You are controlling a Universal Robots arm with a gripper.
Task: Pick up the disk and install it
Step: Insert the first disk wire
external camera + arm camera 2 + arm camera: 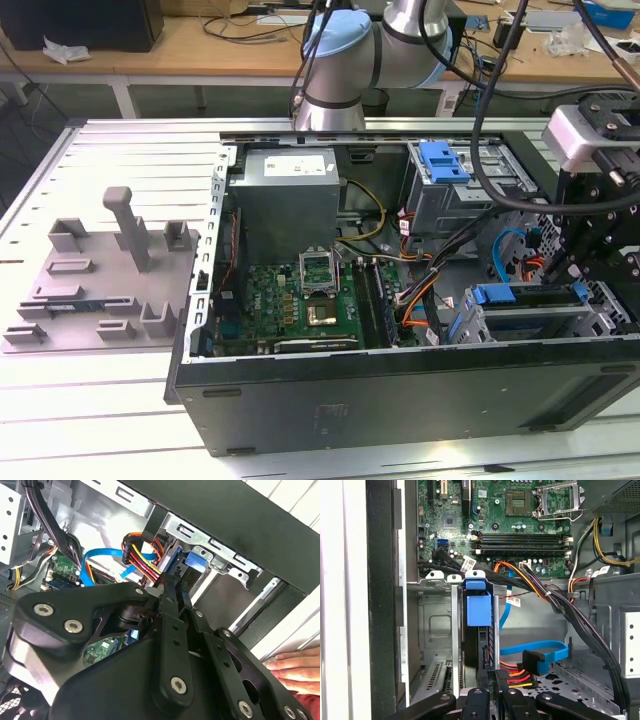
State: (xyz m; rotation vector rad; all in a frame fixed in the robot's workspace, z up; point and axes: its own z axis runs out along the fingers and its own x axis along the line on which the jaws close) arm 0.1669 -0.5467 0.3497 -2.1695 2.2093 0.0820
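The disk stands on edge in the drive cage at the front corner of the open computer case, with its blue bracket at the end nearer the motherboard. In the exterior view the disk lies in the cage on that view's right, under the arm's black head. My gripper has its fingers drawn close together on the disk's other end. In the second wrist view the fingers converge by the blue bracket and the gripper reaches into the metal cage.
Orange, yellow, black and blue cables run beside the cage. The motherboard lies mid-case. A blue latch on a grey cage sits at the back. A grey fixture with posts stands outside. A hand rests by the case wall.
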